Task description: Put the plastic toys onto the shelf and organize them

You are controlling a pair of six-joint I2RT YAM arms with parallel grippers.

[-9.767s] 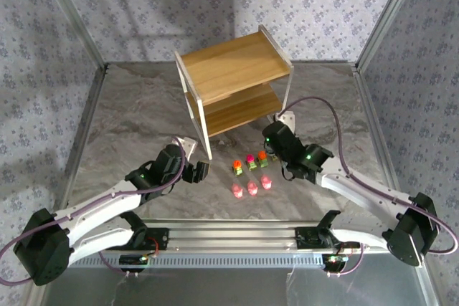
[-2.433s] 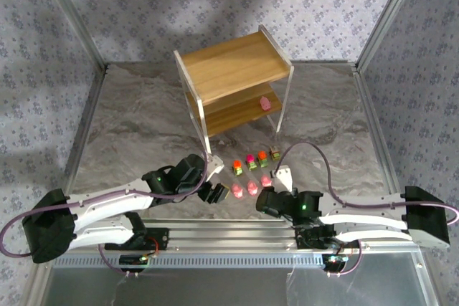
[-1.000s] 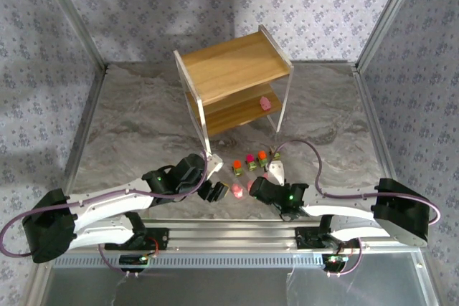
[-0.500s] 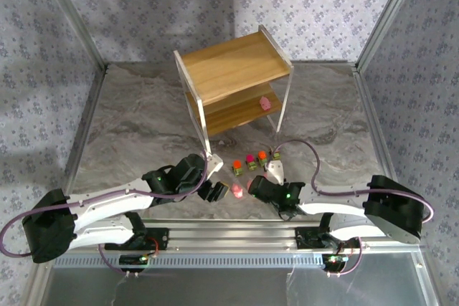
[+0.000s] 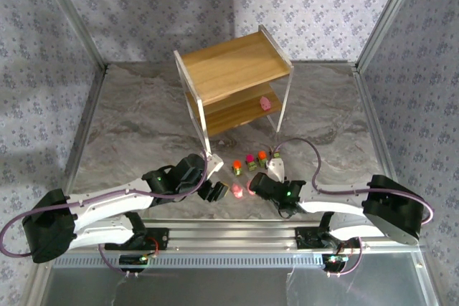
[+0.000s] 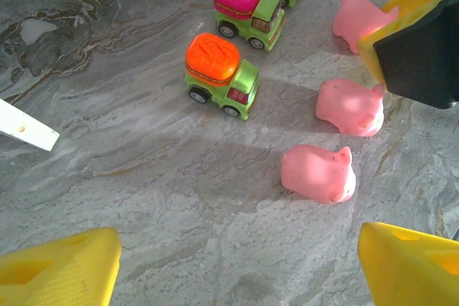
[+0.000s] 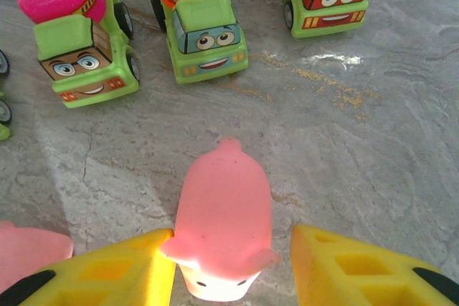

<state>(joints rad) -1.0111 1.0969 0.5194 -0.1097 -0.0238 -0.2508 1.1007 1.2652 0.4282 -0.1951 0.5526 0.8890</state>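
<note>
- Movement of both arms is what has changed in the top view. A couple of seconds ago the right gripper (image 5: 252, 187) was back near the rail, and now it has come forward into the row of pink figures (image 5: 236, 191). The left gripper (image 5: 215, 191) has moved too and waits just beside the same row.
- One pink toy (image 5: 266, 103) already lies on the lower board of the shelf (image 5: 229, 69). The four trucks (image 5: 250, 162) stand in a line on the worktop (image 5: 143, 127), between the shelf and the grippers. I judge that the second pick is starting and most of the plastic toys remain to be placed.
- In the left wrist view, the left gripper (image 6: 229, 270) has its jaws released and wide apart, with only bare worktop between them. Three pink figures (image 6: 319, 173) lie ahead, and beside them are the orange-topped truck (image 6: 219, 77) and the magenta-topped truck (image 6: 247, 5). One finger of the right gripper (image 6: 412, 48) reaches in next to the farthest figure.
- In the right wrist view, the jaws of the right gripper (image 7: 226, 263) stand on both sides of one pink figure (image 7: 222, 220), which rests on the worktop. One pad touches it and the other is a thin gap away, so I take the jaws as not yet clenched.
- No brand, label or readable writing is visible. The truck fronts (image 7: 204, 41) carry only painted cartoon faces.
</note>
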